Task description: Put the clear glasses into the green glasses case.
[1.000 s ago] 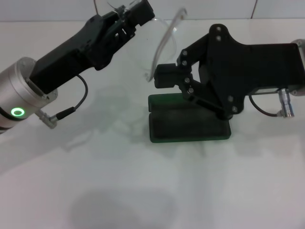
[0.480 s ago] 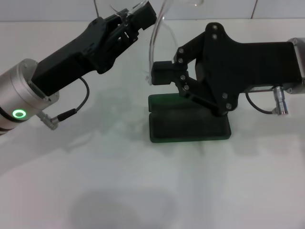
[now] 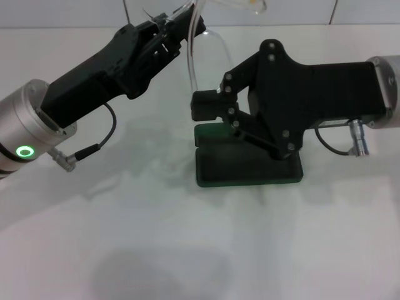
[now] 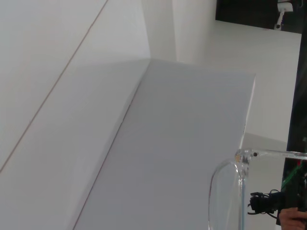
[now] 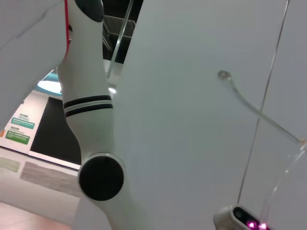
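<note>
The clear glasses (image 3: 190, 59) hang in the air above the far edge of the green glasses case (image 3: 247, 170), with the round outline of a lens showing in the head view. One temple arm sticks out to the right at the top. My left gripper (image 3: 181, 19) is shut on their upper part. My right gripper (image 3: 197, 105) comes in from the right with its fingers together against a temple arm. The case lies open and flat on the white table, under the right gripper, showing its dark lining. The left wrist view shows the glasses' hinge (image 4: 240, 158). A clear temple arm (image 5: 242, 99) appears in the right wrist view.
A cable (image 3: 103, 134) loops under the left arm, and a metal connector (image 3: 356, 134) juts from the right arm. White table (image 3: 156, 237) spreads in front of the case. A white wall stands behind.
The right gripper has shifted left and slightly down. The glasses have turned a little. The left arm has hardly moved.
</note>
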`<control>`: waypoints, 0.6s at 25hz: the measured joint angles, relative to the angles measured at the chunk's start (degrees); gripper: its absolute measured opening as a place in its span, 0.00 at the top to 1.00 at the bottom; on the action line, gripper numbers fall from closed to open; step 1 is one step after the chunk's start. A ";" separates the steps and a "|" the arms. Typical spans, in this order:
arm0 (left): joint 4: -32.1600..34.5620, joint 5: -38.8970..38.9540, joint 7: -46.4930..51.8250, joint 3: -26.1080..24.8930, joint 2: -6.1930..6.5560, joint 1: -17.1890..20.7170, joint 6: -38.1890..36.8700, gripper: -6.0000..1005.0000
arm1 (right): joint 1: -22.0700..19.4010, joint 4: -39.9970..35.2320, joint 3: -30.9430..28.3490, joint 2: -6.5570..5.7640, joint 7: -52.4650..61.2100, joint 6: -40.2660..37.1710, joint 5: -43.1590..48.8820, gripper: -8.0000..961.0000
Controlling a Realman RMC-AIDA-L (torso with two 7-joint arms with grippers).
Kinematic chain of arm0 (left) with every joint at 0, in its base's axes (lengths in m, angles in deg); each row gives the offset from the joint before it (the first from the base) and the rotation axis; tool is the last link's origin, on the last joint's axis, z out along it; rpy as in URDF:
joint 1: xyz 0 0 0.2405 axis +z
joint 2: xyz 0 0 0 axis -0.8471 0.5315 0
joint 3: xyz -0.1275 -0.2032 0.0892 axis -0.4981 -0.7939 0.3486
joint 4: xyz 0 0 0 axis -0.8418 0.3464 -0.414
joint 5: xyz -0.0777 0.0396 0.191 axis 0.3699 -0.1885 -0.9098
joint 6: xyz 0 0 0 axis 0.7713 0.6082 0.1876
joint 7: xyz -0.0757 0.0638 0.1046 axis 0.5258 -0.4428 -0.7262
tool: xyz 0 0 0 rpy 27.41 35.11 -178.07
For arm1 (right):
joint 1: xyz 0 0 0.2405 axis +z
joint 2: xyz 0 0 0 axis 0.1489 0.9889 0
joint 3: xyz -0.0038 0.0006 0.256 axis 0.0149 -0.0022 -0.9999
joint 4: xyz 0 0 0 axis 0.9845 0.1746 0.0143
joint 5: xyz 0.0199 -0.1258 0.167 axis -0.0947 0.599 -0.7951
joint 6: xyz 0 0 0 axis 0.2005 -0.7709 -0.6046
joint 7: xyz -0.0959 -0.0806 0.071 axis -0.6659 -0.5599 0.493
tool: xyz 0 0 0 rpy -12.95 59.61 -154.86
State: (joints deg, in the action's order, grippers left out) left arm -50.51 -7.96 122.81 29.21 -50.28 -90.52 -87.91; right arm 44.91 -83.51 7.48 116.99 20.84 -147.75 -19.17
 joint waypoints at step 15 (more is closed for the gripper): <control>0.00 -0.27 -0.91 0.35 -0.09 0.19 0.05 0.87 | 1.79 2.65 -0.28 -0.02 -1.44 1.11 -0.34 0.97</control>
State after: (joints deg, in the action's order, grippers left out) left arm -50.51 -8.23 121.89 29.56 -50.37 -90.32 -87.86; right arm 46.71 -80.86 7.21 116.97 19.40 -146.65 -19.50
